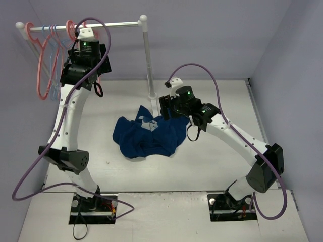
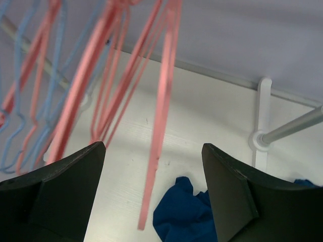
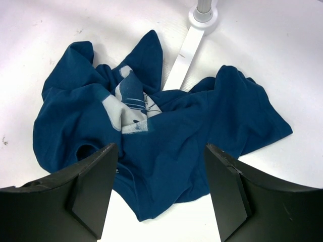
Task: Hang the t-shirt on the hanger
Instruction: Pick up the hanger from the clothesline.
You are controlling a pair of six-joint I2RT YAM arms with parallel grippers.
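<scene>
The right gripper (image 3: 160, 149), jaws parted and empty, hovers well above the crumpled t-shirt (image 3: 202, 131) on the counter (image 1: 212, 166) — the nearer arm — while the left gripper (image 2: 154, 151), wide open, faces the hanger (image 2: 162, 121) dangling from the rail (image 1: 116, 23), well apart.

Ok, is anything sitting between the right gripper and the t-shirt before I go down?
Nothing visible. The right gripper hangs open directly over the crumpled t-shirt. The rack's white foot lies at the shirt's far edge, not beneath the gripper.

The navy t-shirt (image 1: 146, 137) lies crumpled on the table (image 1: 202, 161); the salmon-pink hanger (image 2: 162, 101) hangs from the rail (image 1: 121, 23).
</scene>
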